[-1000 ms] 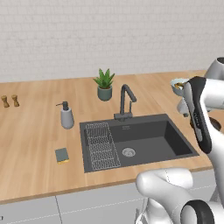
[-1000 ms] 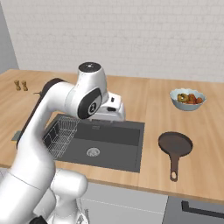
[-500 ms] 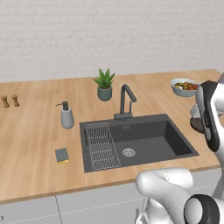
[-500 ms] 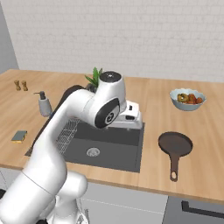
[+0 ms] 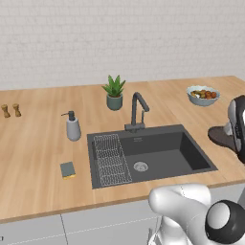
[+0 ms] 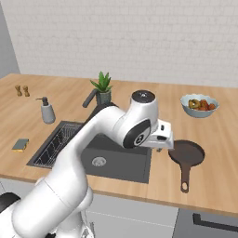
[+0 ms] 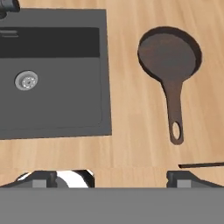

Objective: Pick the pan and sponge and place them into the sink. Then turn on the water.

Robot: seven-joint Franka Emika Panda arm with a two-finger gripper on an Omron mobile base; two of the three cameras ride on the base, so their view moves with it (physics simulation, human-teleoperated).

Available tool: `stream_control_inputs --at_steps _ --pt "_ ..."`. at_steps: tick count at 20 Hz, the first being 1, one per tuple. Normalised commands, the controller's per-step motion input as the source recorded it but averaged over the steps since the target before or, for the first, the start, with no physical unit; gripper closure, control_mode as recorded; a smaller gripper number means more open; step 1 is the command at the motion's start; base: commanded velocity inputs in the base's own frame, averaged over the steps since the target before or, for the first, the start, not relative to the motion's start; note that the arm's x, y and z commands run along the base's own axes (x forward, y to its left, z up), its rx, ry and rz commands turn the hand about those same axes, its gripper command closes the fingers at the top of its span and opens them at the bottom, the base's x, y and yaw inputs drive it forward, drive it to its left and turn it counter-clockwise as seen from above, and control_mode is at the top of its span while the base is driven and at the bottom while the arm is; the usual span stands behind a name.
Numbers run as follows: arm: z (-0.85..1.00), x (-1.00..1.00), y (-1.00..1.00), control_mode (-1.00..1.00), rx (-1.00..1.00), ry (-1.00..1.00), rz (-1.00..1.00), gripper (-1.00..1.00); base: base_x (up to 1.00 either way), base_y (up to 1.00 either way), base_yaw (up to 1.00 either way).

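End effector (image 7: pixel 109 177) hovered over bench (image 7: pixel 131 87), fingers spread, nothing held. Pan (image 7: pixel 169 57) sat right of sink (image 7: pixel 52 78); sponge (image 5: pixel 67 169) left of it.

Dark brown pan (image 7: pixel 169 54), dark grey sink (image 7: pixel 52 74), grey-green sponge (image 5: pixel 67 169).

From my remote station I see a light wood-grain counter (image 5: pixel 38 143) with a matt finish surrounding a sink (image 5: pixel 186 153) of smooth, dull dark grey, its rack (image 5: pixel 111 159) made of thin metal wire and its drain (image 7: pixel 26 81) a ring of brighter metal. The pan (image 7: pixel 169 56) reads to me as matt dark brown. The arm (image 6: pixel 107 139) looks like glossy white plastic.
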Motion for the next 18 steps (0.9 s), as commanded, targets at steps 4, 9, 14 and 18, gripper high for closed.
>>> stream_control_inputs --at_steps 4,9,14,18 --pt "-0.13 0.01 -0.55 -1.00 0.00 0.09 -0.01 -1.00 0.00 0.00 0.00" --pt "-0.33 0.04 -0.44 -1.00 0.00 0.02 -0.05 -1.00 0.00 0.00 0.00" --pt "-0.37 0.01 -0.40 -1.00 0.04 0.00 -0.03 -1.00 0.00 0.00 0.00" --pt "-0.30 0.06 -0.25 -1.00 0.09 0.06 0.00 -1.00 0.00 0.00 0.00"
